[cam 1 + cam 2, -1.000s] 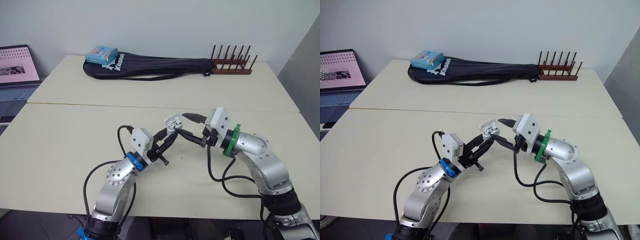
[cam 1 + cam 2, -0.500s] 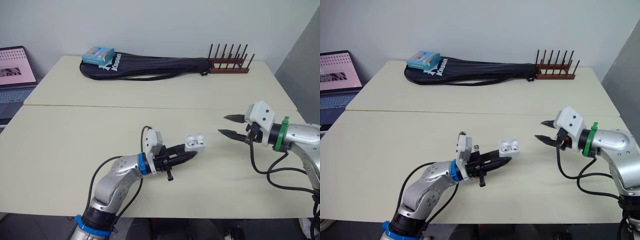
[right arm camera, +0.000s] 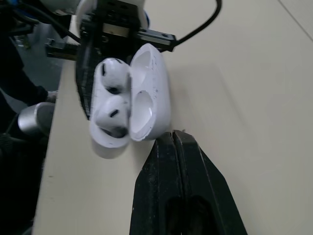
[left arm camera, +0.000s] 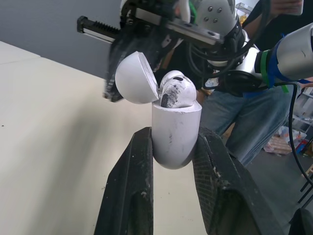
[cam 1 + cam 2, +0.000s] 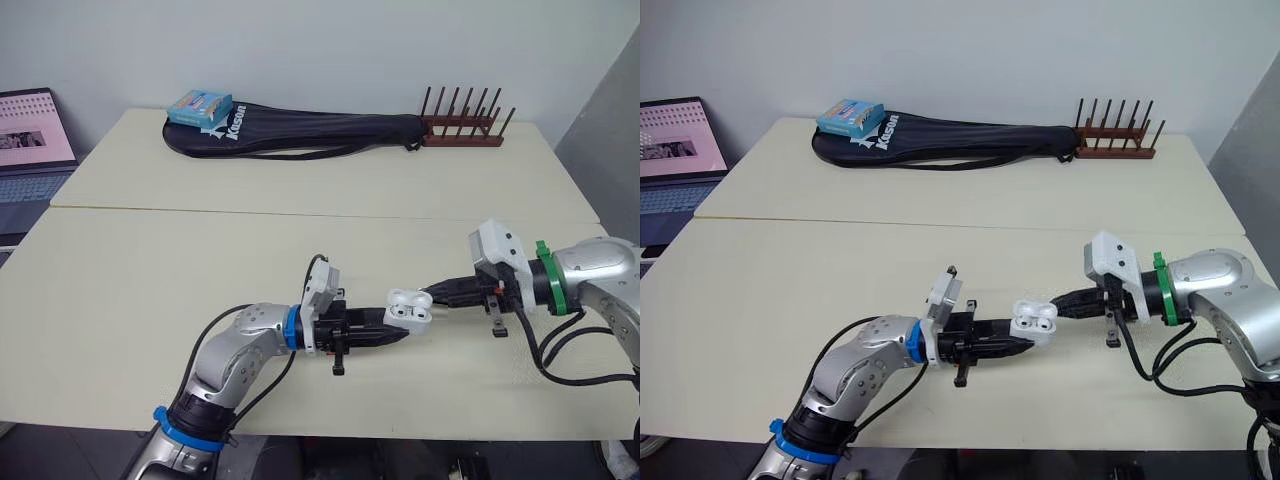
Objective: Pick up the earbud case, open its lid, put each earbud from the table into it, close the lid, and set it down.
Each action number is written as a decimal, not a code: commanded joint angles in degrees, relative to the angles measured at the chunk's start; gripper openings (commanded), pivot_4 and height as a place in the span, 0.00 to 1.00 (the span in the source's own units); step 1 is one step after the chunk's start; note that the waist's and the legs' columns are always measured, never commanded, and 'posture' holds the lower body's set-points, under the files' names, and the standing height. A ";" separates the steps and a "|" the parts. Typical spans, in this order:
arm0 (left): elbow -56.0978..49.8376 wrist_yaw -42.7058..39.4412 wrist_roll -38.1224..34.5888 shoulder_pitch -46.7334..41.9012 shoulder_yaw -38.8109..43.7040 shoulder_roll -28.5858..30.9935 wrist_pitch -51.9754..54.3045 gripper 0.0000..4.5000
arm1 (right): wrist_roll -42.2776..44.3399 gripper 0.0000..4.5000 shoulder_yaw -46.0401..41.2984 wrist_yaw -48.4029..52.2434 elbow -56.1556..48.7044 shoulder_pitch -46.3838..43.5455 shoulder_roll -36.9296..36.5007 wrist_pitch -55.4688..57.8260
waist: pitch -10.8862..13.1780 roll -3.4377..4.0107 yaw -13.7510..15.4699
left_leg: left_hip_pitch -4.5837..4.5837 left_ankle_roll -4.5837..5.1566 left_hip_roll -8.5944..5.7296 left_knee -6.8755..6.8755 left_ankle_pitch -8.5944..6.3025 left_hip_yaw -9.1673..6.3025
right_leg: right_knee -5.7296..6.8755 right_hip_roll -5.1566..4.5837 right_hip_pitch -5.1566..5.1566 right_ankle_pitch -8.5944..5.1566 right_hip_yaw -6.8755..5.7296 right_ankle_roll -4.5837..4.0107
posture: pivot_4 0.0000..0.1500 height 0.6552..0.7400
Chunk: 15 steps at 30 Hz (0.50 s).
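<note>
Open earbud case [image 5: 411, 310] at roughly 5 o'clock in the head view, apparently held well above the front table [image 5: 150, 260]. Its lid [image 4: 137, 78] is swung back and both earbuds [image 3: 111, 115] are seated in their wells.

Looks light, hard and glossy: stiff, slick, likely to squirt out of a pinch on the rounded bottom. Best held on the flat sides of the lower body, clear of the hinge, as now. Clamped there by left gripper [image 4: 174, 133], one finger per side, reaching in from 8 o'clock of the case.

Hinge probably the weak point. Push the lid near its free edge, gently, toward the body; expect a snap shut.

At 3 o'clock of the case, right gripper [image 5: 432, 296] with fingers pressed together, holding nothing, tips just beside the lid. Touching or not, impossible to tell.

By judgement, left to do: close lid, set down.

Well apart:
- black racket bag [image 5: 310, 132] at 12 o'clock
- blue box [image 5: 200, 106] on the bag's end
- wooden rack [image 5: 465, 125] at 1 o'clock
- laptop [image 5: 35, 130] at 10 o'clock
</note>
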 commanded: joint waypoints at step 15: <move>-0.88 2.91 -0.35 1.04 1.49 -0.57 0.97 0.17 | 6.30 0.00 -1.69 -2.10 -4.41 -1.67 0.55 3.30 | 0.00 0.00 0.06 | -0.07 0.00 0.00 0.01 0.00 -0.09 | -0.06 0.00 0.00 0.00 -0.09 0.00 | 1.00 0.63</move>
